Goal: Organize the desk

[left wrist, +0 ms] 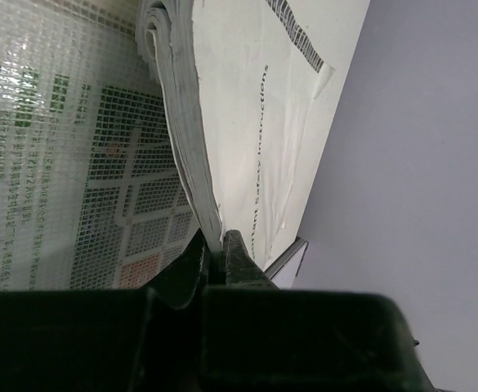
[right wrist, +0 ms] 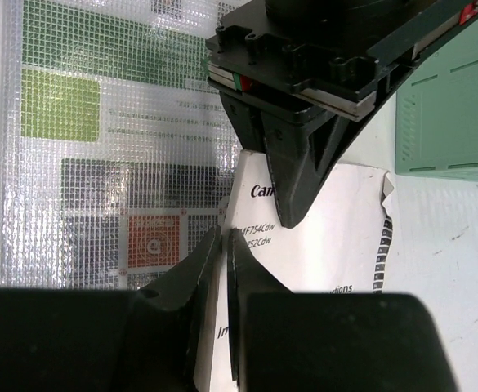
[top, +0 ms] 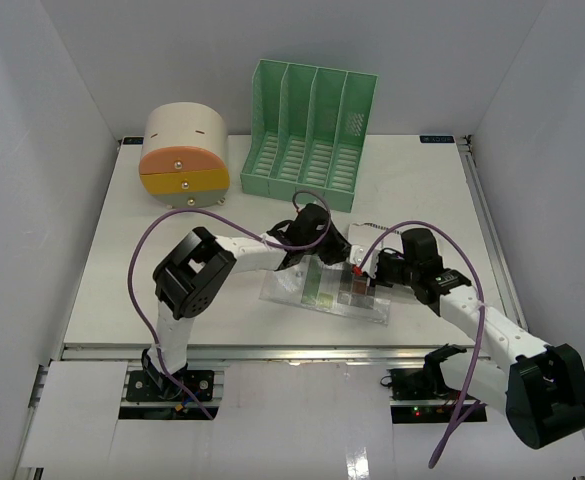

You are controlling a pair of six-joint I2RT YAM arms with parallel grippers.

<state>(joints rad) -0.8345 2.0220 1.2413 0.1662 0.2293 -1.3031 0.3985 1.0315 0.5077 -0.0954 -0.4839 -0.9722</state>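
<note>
Weight and stiffness put the desk [top: 422, 200] itself beyond any grip. It is judged heavy, rigid and fixed, spread under everything in the top view from the arm bases to the far wall, so only the loose things on it are to be taken hold of.

At its near middle a mesh pouch [top: 327, 295] lies flat, with a booklet [left wrist: 255, 122] against it. The left gripper [left wrist: 221, 245] is clenched on the booklet's thin edge, with the stack of pages pinched between its jaws. The booklet is judged light and floppy. Its pages are likely to fan or sag if held by one corner, so a hold at the middle of an edge is better suited. The pouch is judged limp and slick, and best pinched at its rim.

The right gripper [right wrist: 225, 241] is closed too, with its tips set where pouch and booklet meet. Which of the two is pinched, if either, cannot be told. The pouch's mouth is hidden under both wrists in the top view, so how far the booklet is inside cannot be made out. The booklet's print is cut off in the wrist views. The rack [top: 312, 140] and drawer box [top: 182, 155] stand at the far side, the rack's front edge close to the left gripper.
</note>
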